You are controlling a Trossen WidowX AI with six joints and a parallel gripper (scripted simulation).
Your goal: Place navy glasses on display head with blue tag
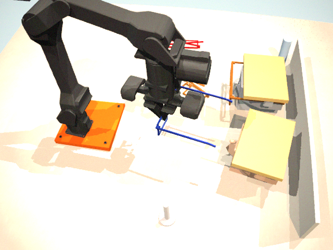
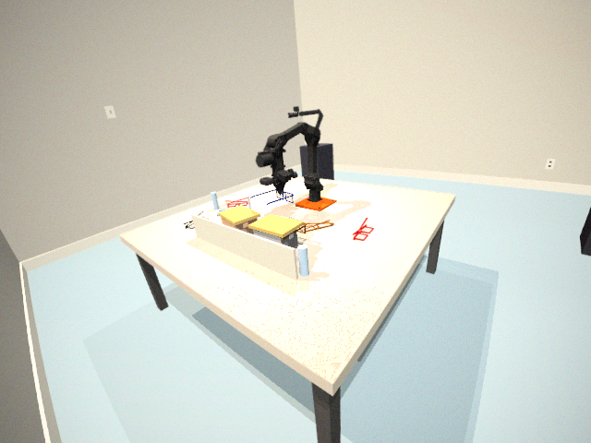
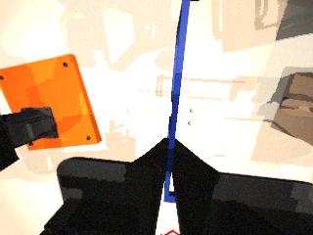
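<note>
My gripper [image 1: 163, 117] [image 3: 169, 142] is shut on the front frame of the navy glasses [image 1: 188, 136] [image 3: 179, 64] and holds them above the table. Both temples stretch right, towards the heads, in the top view. The far temple's tip overlaps the worn orange glasses there; I cannot tell whether they touch. The tan head [image 1: 231, 149] [image 3: 299, 89] is mostly hidden under a yellow board [image 1: 265, 146]. A small blue patch, probably the tag, shows on it in the wrist view. The grey head [image 1: 244, 105], the other one, is under a second yellow board [image 1: 265, 77] and wears orange glasses [image 1: 231, 80].
A long grey wall [image 1: 301, 134] [image 2: 241, 242] stands behind the heads, with a light-blue cylinder [image 1: 284, 49] [image 2: 303, 261] at one end. More orange glasses [image 2: 315, 226] and red glasses [image 2: 362, 233] lie on the table. A white peg [image 1: 166, 212] stands at the front in the top view.
</note>
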